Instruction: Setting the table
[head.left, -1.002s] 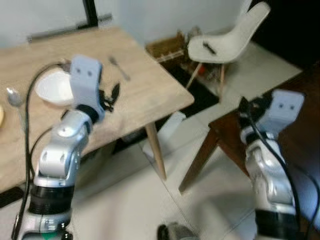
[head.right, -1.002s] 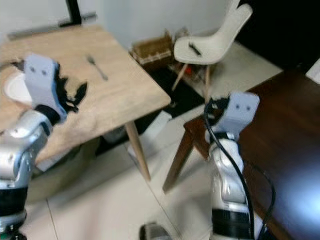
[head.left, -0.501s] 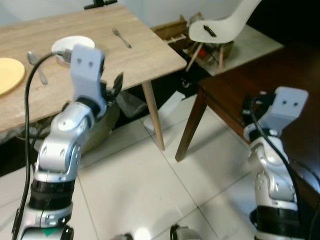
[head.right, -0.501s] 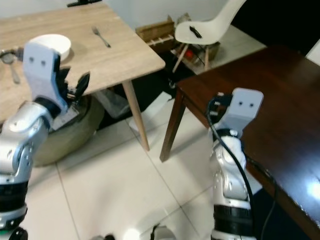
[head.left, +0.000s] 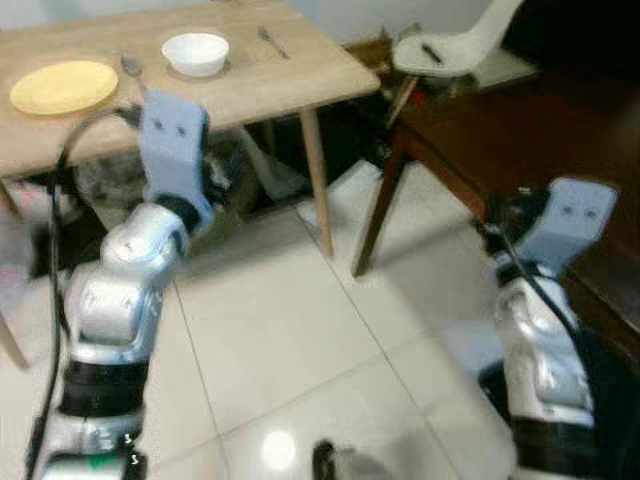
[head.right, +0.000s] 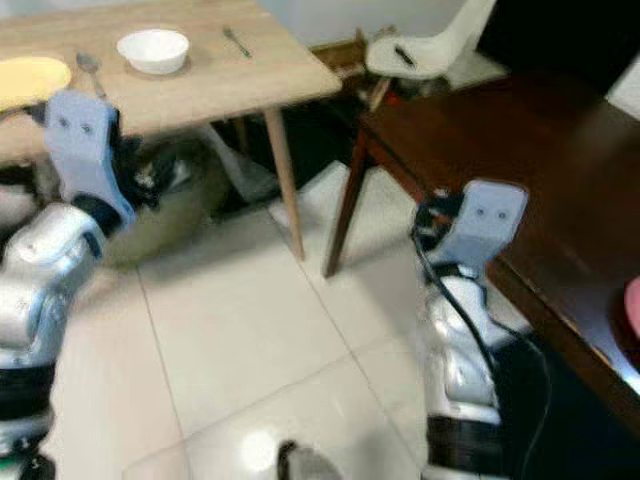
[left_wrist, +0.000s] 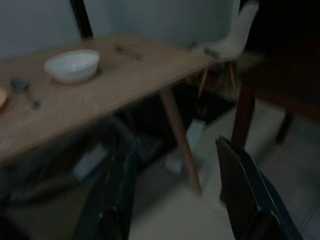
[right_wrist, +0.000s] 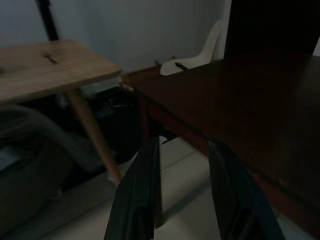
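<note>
A light wooden table (head.left: 230, 95) stands ahead at the far left, a stretch of floor away. On it lie a yellow plate (head.left: 62, 86), a spoon (head.left: 130, 66), a white bowl (head.left: 195, 52) and a fork (head.left: 272, 42). My left gripper (left_wrist: 177, 200) is raised in front of that table, open and empty, well short of its edge. In the left wrist view the bowl (left_wrist: 72, 65) and the spoon (left_wrist: 25, 90) lie beyond the fingers (left_wrist: 117, 195). My right gripper (right_wrist: 182, 200) is open and empty beside a dark wooden table (right_wrist: 240, 100).
The dark table (head.right: 520, 170) fills the right side, with something pink (head.right: 632, 310) at its near edge. A white chair (head.left: 450, 45) stands behind, a wooden crate (head.right: 345, 55) beside it. A grey soft bundle (head.right: 170, 195) lies under the light table. White tiled floor (head.left: 300, 340) lies open ahead.
The whole view has shifted: the light table now sits farther off and higher in the picture, with more floor in front. Both arms keep their raised pose, grippers open.
</note>
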